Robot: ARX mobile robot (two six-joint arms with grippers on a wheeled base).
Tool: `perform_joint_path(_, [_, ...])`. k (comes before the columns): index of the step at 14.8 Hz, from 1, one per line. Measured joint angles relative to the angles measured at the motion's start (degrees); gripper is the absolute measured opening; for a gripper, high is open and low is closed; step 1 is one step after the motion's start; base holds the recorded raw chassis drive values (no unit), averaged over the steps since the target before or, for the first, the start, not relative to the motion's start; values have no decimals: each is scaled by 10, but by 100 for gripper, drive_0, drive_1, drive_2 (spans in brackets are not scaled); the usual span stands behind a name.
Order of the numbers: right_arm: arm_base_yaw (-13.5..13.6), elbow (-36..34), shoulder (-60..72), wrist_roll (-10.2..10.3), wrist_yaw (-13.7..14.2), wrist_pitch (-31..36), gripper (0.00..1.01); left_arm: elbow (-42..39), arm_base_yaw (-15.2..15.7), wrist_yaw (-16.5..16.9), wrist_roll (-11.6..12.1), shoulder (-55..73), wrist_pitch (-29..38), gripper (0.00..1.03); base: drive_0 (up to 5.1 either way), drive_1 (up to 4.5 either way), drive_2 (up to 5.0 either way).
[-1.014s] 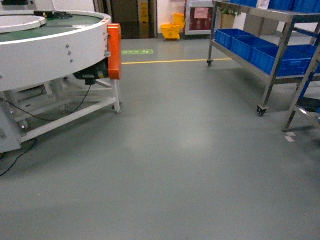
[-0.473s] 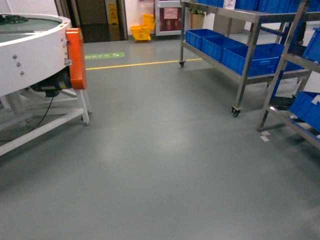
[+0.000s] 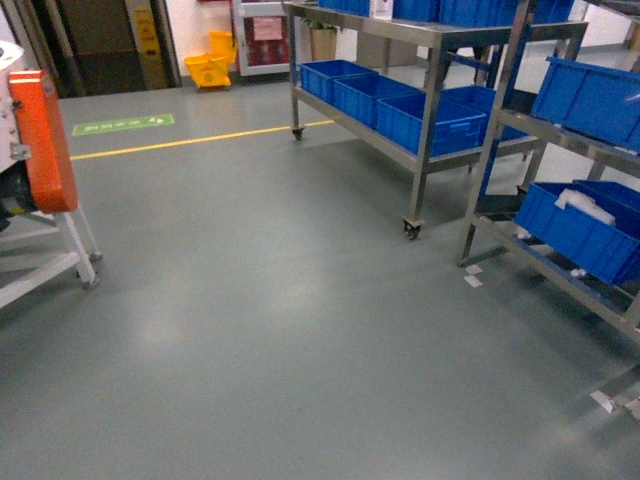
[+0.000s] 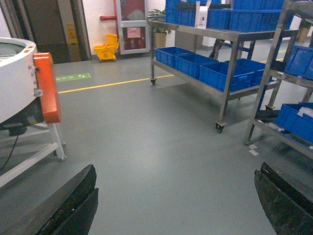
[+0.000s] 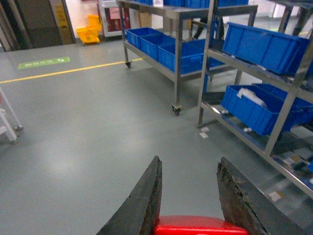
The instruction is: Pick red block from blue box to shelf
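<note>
1. Clamping the small glossy red plastic block [image 5: 200,226] between its jaws, the right gripper [image 5: 193,205] carried it.
2. Spread wide, the left gripper [image 4: 176,205] held nothing.
3. Ahead and right stood the silvery steel shelf [image 5: 288,115], nearer the right arm.

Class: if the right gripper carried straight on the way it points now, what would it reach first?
Probably the steel shelf; the right gripper, holding the red block, points forward, nearly level, towards it. Depth is uncertain.
</note>
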Motion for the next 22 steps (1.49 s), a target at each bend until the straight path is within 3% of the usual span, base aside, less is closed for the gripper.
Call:
perform_joint_path(5, [0,0,0,0,0,-1,28,0,0,1,0,0,1,98,-163,255,-581])
perform_joint_path(22, [0,0,0,0,0,0,28,0,0,1,0,0,0,98,-160,-160,-160])
